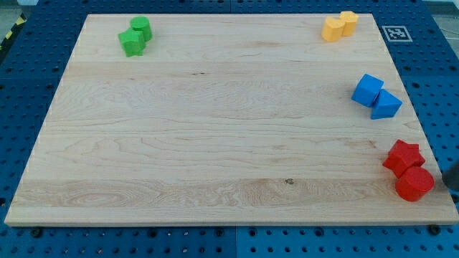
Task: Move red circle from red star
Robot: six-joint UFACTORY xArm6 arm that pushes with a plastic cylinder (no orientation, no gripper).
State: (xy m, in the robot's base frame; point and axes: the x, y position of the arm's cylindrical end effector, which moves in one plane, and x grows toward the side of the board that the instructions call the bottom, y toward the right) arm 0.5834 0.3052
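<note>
The red star [402, 157] lies near the board's lower right corner. The red circle [414, 184] sits just below and to the right of it, touching it. A dark shape at the view's right edge is my rod. Its tip [450, 183] is just right of the red circle, off the board's edge and partly cut off by the frame. I cannot tell whether it touches the circle.
A blue cube [368, 90] and a blue triangle [387, 106] sit together above the red pair. Two yellow blocks [338, 26] are at the top right. Two green blocks [135, 36] are at the top left. The wooden board [215, 129] rests on a blue pegboard.
</note>
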